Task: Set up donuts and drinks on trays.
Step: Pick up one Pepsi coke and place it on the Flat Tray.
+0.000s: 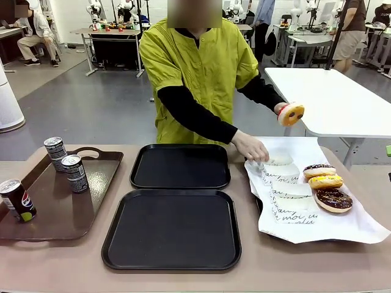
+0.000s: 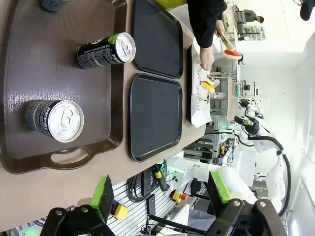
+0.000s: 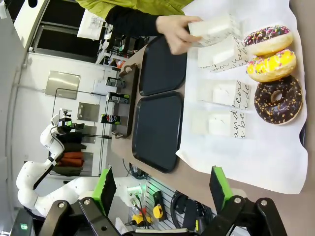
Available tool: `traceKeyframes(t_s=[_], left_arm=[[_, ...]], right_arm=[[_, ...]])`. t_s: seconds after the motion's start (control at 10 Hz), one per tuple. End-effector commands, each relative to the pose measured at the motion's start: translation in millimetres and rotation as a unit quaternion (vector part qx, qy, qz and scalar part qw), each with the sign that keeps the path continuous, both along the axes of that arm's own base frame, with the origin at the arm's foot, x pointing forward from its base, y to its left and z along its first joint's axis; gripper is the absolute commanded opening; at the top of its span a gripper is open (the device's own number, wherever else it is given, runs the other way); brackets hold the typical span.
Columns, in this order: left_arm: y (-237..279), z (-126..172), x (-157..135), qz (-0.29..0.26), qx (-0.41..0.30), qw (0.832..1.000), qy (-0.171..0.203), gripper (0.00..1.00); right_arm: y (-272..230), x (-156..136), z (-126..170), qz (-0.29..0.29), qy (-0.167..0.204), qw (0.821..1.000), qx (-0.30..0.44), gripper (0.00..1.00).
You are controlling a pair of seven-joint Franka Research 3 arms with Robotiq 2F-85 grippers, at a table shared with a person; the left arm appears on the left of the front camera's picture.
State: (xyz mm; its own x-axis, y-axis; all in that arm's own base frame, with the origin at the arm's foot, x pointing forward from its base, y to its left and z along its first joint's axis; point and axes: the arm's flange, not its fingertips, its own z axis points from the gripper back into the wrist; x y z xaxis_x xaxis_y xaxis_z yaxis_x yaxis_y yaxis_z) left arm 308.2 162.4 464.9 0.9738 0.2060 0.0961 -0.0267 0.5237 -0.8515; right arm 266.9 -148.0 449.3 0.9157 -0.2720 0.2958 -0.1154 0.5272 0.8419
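Trays: the far tray (image 1: 181, 166) and the near tray (image 1: 172, 229) lie at the middle of the table, one behind the other, both bare.
Drinks: the two slim grey cans (image 1: 55, 152) (image 1: 74, 173) stand close together on the brown tray (image 1: 61, 213) at the left, with the Pepsi can (image 1: 18, 200) nearer on that same tray. Neither has been placed on a black tray.
Donuts: three sprinkled donuts (image 1: 325, 181) sit in a row on the white paper sheet (image 1: 342, 229) at the right, beside flat paper sleeves (image 1: 292, 201). The person holds a fourth donut (image 1: 291, 114) up above the far right of the table, while the person's other hand (image 1: 252, 147) rests on a sleeve at the sheet's far edge.
Left gripper (image 2: 161, 194): spread wide, holding nothing, hanging by the left end, beside the brown tray.
Right gripper (image 3: 161, 184): fingers wide apart, empty, above the paper sheet's side of the table.
Progress: barely begun, judging by the bare trays. A donut appears about to be sleeved.
Remaining: donuts and both cans have yet to reach the two trays.
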Motion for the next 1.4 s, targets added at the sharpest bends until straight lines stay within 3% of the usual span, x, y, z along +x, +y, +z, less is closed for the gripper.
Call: traceKeyframes(t_s=[0.0, 0.8, 0.9, 1.0, 1.3], left_arm=[[0, 0, 1, 0.002, -0.004, 1.000, -0.002, 1.00], [0, 0, 0, 0.000, 0.000, 1.000, 0.000, 1.00], [-19, 20, 16, -0.017, 0.066, 0.997, -0.020, 1.00], [-45, 40, 42, -0.030, 0.120, 0.992, -0.015, 1.00], [-118, 75, 101, -0.078, 0.276, 0.958, -0.016, 1.00]], right_arm=[[0, 2, -3, 0.000, 0.001, 1.000, 0.003, 1.00], [0, 2, -3, 0.000, 0.001, 1.000, 0.003, 1.00], [0, 2, -3, 0.000, 0.001, 1.000, 0.003, 1.00], [0, 2, -3, 0.000, 0.001, 1.000, 0.003, 1.00], [0, 2, -3, 0.000, 0.001, 1.000, 0.003, 1.00]])
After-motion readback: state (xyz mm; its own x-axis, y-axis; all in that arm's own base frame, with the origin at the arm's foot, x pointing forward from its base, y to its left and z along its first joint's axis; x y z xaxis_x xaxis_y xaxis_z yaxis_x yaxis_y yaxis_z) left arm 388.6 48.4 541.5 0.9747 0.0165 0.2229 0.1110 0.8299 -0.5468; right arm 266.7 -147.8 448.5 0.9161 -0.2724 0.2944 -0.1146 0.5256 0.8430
